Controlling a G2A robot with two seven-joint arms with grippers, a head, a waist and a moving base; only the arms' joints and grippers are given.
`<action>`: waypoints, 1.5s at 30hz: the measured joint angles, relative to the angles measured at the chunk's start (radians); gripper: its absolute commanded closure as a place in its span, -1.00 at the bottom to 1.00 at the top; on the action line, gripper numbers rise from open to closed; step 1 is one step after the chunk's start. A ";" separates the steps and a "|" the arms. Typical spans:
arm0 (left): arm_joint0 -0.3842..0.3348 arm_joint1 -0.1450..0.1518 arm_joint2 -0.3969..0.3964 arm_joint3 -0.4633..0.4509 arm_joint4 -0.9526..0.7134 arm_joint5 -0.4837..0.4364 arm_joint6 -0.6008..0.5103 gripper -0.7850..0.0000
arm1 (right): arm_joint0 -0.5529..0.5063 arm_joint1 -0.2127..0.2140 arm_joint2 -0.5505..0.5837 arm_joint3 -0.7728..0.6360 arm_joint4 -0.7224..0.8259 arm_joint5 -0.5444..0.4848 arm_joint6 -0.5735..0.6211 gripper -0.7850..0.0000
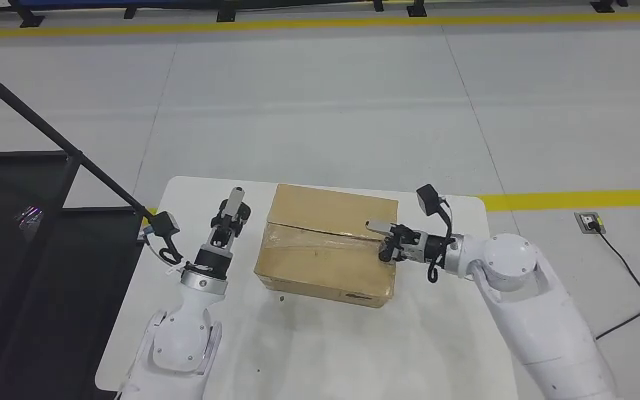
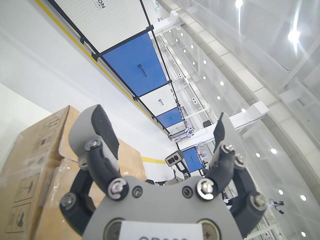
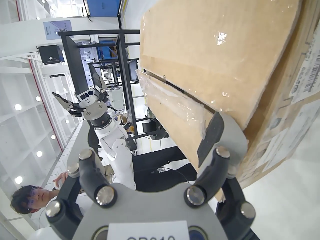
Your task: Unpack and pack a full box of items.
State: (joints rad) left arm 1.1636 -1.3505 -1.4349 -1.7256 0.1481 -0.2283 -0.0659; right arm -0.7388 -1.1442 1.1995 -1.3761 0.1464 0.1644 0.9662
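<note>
The cardboard box [image 1: 325,250] [image 3: 212,38] sits on the middle of the white table [image 1: 300,340], toward its far edge and turned a little askew. Its top flaps are down. A strip of clear tape [image 3: 175,106] runs wrinkled along the seam between them, and the right wrist view shows a narrow dark gap at that seam. A white shipping label [image 3: 307,76] is stuck on the side facing the right arm, and printed handling marks [image 2: 27,186] run down the side facing the left arm. The right gripper [image 1: 383,238] is at the box's top edge on that arm's side, level with the end of the seam. Its jaws are spread and hold nothing, and one finger [image 3: 215,136] rests its dark pad against the flap's edge just where the tape ends. The left gripper [image 1: 231,203] [image 2: 160,118] stands just beside the opposite side of the box, apart from it. It points upward with its jaws wide apart and empty. A black metal frame [image 1: 40,200] stands off the table's left side, and a yellow floor line [image 1: 560,200] runs across the grey floor beyond the right arm.
</note>
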 measured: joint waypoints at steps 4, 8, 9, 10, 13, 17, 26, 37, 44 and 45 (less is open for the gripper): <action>0.002 0.001 -0.007 -0.003 -0.005 -0.001 -0.004 -1.00 | 0.008 0.002 -0.017 -0.007 -0.035 0.027 0.002 0.14; 0.009 0.002 -0.016 -0.011 -0.011 -0.004 -0.006 -1.00 | 0.015 0.003 -0.032 -0.020 -0.076 0.062 -0.004 0.59; 0.010 0.002 -0.018 -0.012 -0.012 -0.004 -0.007 -1.00 | 0.017 0.004 -0.035 -0.025 -0.086 0.071 -0.006 0.62; 0.011 0.003 -0.021 -0.014 -0.014 -0.005 -0.007 -1.00 | 0.018 0.005 -0.040 -0.031 -0.101 0.084 -0.007 0.62; 0.015 0.003 -0.027 -0.018 -0.018 -0.006 -0.008 -1.00 | 0.022 0.007 -0.052 -0.046 -0.134 0.111 0.000 0.78; 0.020 0.004 -0.035 -0.021 -0.023 -0.007 -0.011 -1.00 | 0.027 0.008 -0.062 -0.061 -0.167 0.147 -0.010 1.00; 0.038 0.010 -0.073 -0.003 -0.043 -0.007 -0.032 -1.00 | 0.026 0.009 -0.056 -0.089 -0.151 0.078 -0.033 1.00; 0.014 0.019 -0.110 0.090 -0.076 0.051 -0.086 -1.00 | 0.029 0.007 -0.061 -0.144 -0.151 -0.026 -0.080 1.00; -0.033 0.022 -0.097 0.205 -0.073 0.118 -0.149 -1.00 | 0.014 0.008 -0.058 -0.169 -0.155 -0.096 -0.114 1.00; -0.036 0.023 -0.093 0.216 -0.070 0.119 -0.162 -1.00 | 0.014 0.008 -0.058 -0.171 -0.156 -0.104 -0.117 1.00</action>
State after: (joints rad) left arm 1.1273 -1.3278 -1.5282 -1.5098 0.0784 -0.1097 -0.2274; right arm -0.7250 -1.1367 1.1413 -1.5468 -0.0091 0.0605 0.8491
